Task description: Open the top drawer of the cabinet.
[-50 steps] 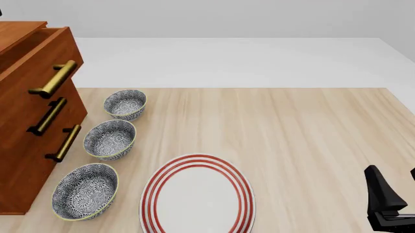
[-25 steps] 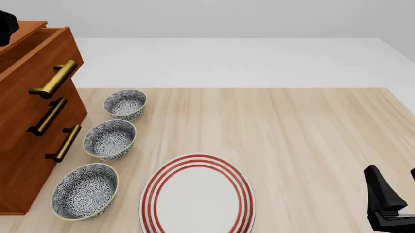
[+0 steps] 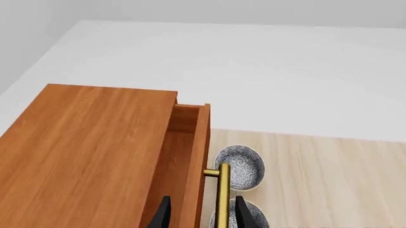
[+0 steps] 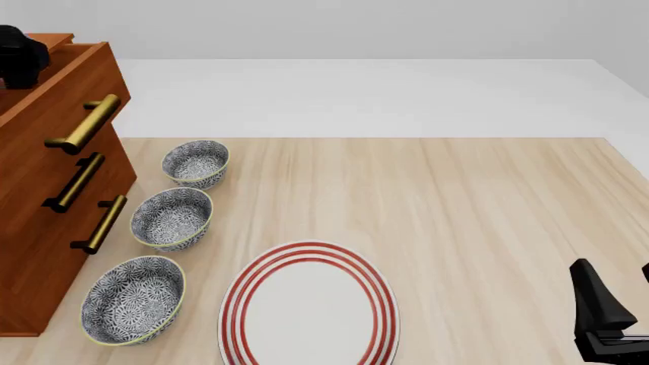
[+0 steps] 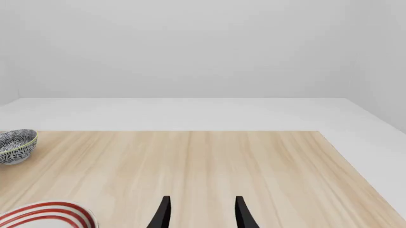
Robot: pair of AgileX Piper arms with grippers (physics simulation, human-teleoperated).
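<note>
The cabinet (image 4: pixel 45 213) stands at the table's left edge, reddish-brown with three brass handles. Its top drawer (image 4: pixel 71 95) sticks out a little beyond the two lower ones, and its brass bar handle (image 4: pixel 87 122) is free. In the left wrist view the cabinet top (image 3: pixel 95 152) and the gap behind the drawer front (image 3: pixel 198 161) show from above. My left gripper (image 3: pixel 202 216) is open, hovering above the drawer front and its handle (image 3: pixel 223 194). A black part of the left arm (image 4: pixel 18 55) shows over the cabinet. My right gripper (image 5: pixel 202 213) is open and holds nothing, low at the near right (image 4: pixel 613 312).
Three patterned bowls (image 4: pixel 196 162) (image 4: pixel 172 217) (image 4: pixel 133 298) line up right beside the cabinet front. A red-rimmed white plate (image 4: pixel 309 304) lies at the near centre. The light wooden table (image 4: pixel 487 205) ends at the far and right edges.
A black part of the left arm has come into the front view at the top left, moving right over the cabinet. Drawer, bowls, plate and right gripper are unchanged.
</note>
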